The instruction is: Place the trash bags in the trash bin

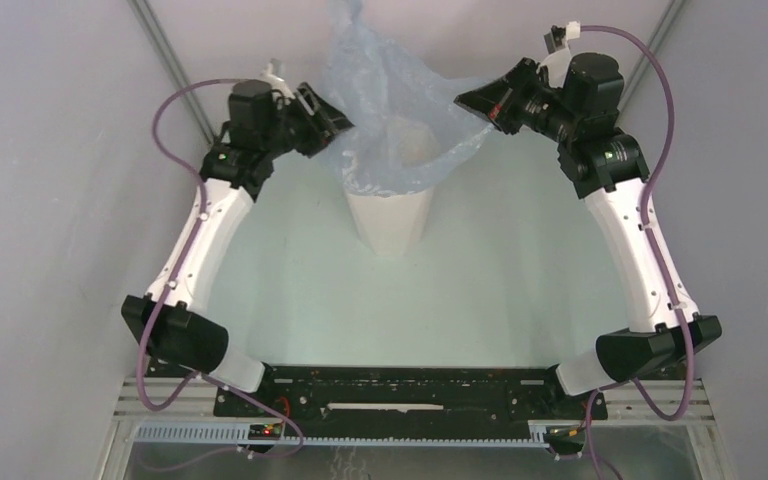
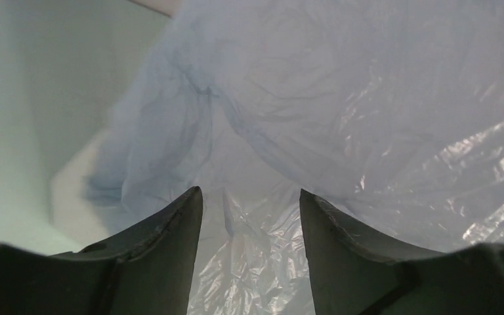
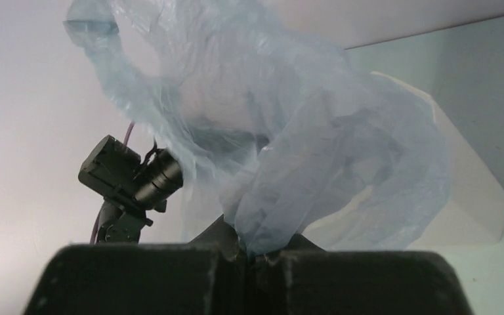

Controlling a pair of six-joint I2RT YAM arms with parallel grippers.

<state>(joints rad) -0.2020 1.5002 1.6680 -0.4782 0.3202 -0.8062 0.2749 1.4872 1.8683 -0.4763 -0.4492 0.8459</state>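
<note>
The pale-blue trash bag (image 1: 390, 110) hangs crumpled over the mouth of the white trash bin (image 1: 391, 215) at the back middle of the table, and its film covers the rim. My right gripper (image 1: 472, 103) is shut on a bunched edge of the bag (image 3: 315, 164) at the bin's right; its jaws (image 3: 257, 252) are pressed together on the film. My left gripper (image 1: 335, 125) is at the bag's left side, and its fingers are apart (image 2: 249, 193) with film (image 2: 367, 98) lying between and beyond them. The bin's white wall shows in the right wrist view (image 3: 472, 190).
Grey enclosure walls (image 1: 50, 200) stand close on both sides and behind the bin. The left arm's wrist (image 3: 131, 177) shows behind the bag in the right wrist view. The pale green table top (image 1: 390, 310) stretches between the bin and the arm bases.
</note>
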